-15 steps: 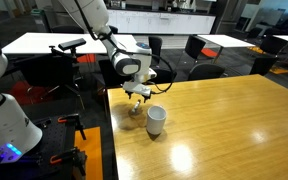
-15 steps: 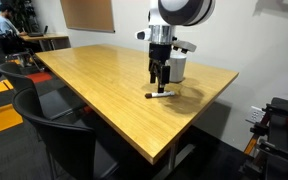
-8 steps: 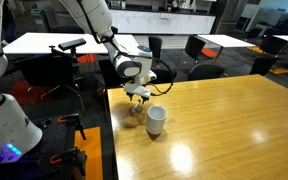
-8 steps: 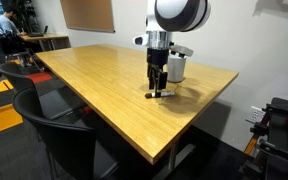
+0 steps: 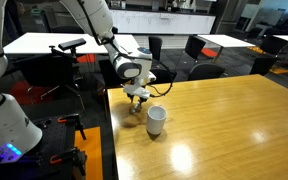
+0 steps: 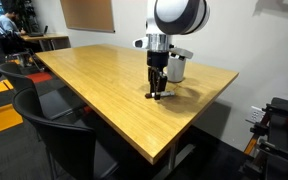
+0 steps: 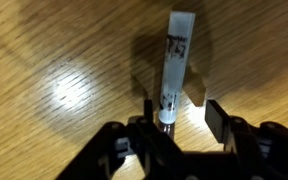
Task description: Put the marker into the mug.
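Note:
In the wrist view the marker (image 7: 176,60), whitish with dark print and a dark lower end, lies on the wooden table between the fingers of my gripper (image 7: 182,113). The jaws straddle it, still apart. The left finger stands close against the marker; a gap shows between it and the right finger (image 7: 216,118). In both exterior views the gripper (image 5: 137,101) (image 6: 157,92) points straight down with its tips at the tabletop. The white mug (image 5: 156,120) (image 6: 176,68) stands upright a short way beside it. The gripper hides part of the marker in the exterior views.
The wooden table (image 5: 224,130) (image 6: 84,90) has an edge near the gripper. Black chairs (image 6: 44,125) stand along one side of the table. More tables and chairs (image 5: 199,48) fill the room behind.
The gripper has come down over the marker and its jaws have narrowed around it. The marker and the mug have stayed in place.

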`<state>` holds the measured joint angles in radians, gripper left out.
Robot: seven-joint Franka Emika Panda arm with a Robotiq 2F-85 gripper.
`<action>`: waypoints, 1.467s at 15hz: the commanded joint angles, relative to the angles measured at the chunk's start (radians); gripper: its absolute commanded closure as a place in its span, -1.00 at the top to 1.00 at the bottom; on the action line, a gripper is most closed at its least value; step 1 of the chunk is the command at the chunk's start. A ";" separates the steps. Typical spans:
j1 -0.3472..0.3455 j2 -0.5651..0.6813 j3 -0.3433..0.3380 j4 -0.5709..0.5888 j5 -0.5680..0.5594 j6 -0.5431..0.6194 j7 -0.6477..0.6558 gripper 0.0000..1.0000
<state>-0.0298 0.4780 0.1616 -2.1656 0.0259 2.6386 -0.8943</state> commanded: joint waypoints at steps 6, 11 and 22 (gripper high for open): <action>0.003 -0.013 -0.001 0.002 -0.026 -0.018 0.063 -0.98; 0.000 -0.041 0.016 0.009 -0.006 -0.018 0.141 -0.90; 0.051 -0.174 0.000 -0.018 -0.057 -0.015 0.439 -0.90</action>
<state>-0.0042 0.3861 0.1849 -2.1412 0.0070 2.6383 -0.5522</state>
